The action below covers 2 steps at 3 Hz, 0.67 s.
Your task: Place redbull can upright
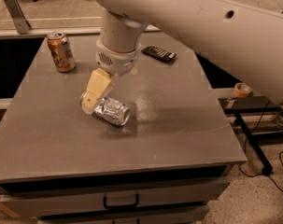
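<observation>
Silver and dented, the redbull can [113,111] lies on its side near the middle of the grey table [178,125], its left end hidden behind the cream-coloured tip of the gripper [94,94], which reaches down at a slant to that end. Whether the gripper is spread or closed cannot be told from this angle; contact with the can is likewise unclear. The white arm [201,27] fills the upper part of the view and is cut off at the top and right edges. An orange-tan can [60,52] stands upright at the table's far left. A flat black object [159,53], too indistinct to identify, lies toward the back. A drawer handle [121,201] shows below.
</observation>
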### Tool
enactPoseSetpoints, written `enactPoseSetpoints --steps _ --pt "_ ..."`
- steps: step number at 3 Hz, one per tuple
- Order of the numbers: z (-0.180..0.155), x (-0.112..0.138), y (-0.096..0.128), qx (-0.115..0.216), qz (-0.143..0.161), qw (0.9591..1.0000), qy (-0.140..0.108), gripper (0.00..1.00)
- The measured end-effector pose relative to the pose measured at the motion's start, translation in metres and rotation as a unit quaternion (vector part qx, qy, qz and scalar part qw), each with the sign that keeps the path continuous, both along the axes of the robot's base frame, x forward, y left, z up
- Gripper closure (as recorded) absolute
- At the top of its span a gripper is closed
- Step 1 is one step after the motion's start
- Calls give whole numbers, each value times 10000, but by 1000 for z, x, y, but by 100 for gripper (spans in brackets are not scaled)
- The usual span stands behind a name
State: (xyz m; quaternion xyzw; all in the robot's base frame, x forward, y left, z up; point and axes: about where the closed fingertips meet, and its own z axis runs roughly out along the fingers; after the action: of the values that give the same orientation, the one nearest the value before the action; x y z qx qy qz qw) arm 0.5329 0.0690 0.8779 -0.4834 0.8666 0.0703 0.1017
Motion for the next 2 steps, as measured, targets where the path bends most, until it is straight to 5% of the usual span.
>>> enactPoseSetpoints --steps 2 --pt "-30 9 16 -436 -4 9990 -43 0"
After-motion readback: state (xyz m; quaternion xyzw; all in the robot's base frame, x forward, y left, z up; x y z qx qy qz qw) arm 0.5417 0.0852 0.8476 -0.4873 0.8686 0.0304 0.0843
